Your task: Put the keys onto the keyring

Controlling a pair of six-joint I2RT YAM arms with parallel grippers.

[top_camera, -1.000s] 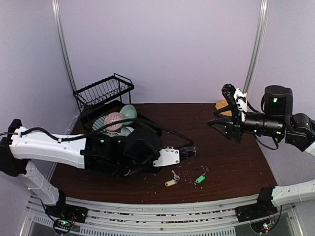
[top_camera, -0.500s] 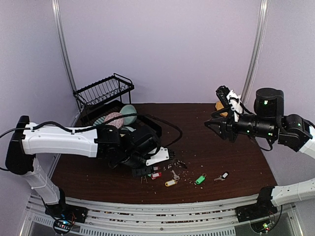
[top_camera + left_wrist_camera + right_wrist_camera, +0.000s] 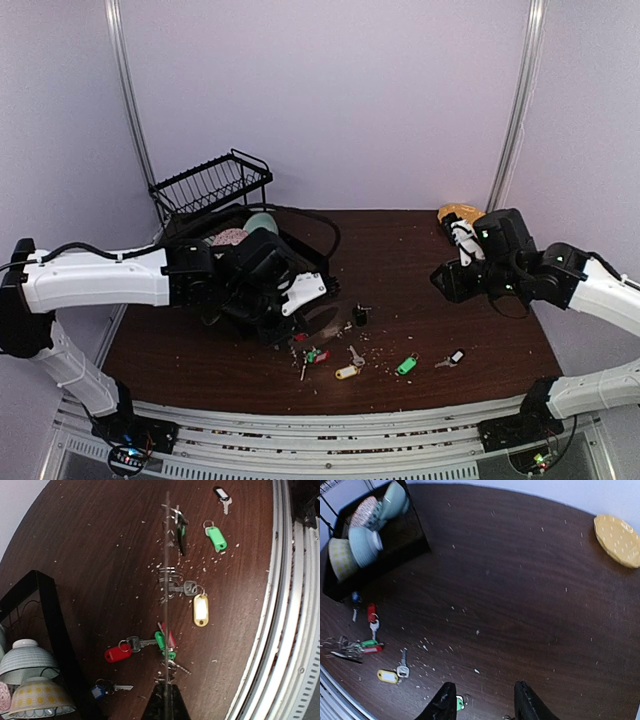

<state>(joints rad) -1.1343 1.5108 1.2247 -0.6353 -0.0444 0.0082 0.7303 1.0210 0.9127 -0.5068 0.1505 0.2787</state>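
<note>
**A:** Progress check, starting from the desk (image 3: 450,240). Where is the keyring?

**B:** The left gripper (image 3: 167,704) is clamped on its rim. In the left wrist view the keyring (image 3: 166,595) stands edge-on, a thin line up the centre of the frame, low over the middle of the desk.

**A:** Right gripper?

**B:** The right gripper (image 3: 485,705) is partly open and holds nothing, above the right part of the desk.

**A:** Done versus left?

**B:** Small rings and tags bunch against the line, so I judge a few keys threaded. Five lie loose and flat:
- the yellow-tagged key (image 3: 200,610) and the green-tagged key (image 3: 216,537), right of the line
- the black-tagged key (image 3: 220,492), at the upper right
- the red-tagged key (image 3: 118,654) and the blue-tagged key (image 3: 98,690), at the lower left by the dish rack (image 3: 52,620)

Partway at best.

**A:** Unclear items?

**B:** The edge-on angle hides the ring's hole. The green-and-red bunch (image 3: 165,645) overlaps the line, and I cannot tell whether it is threaded or merely underneath. In the top view the left arm covers much of the ring.
</note>
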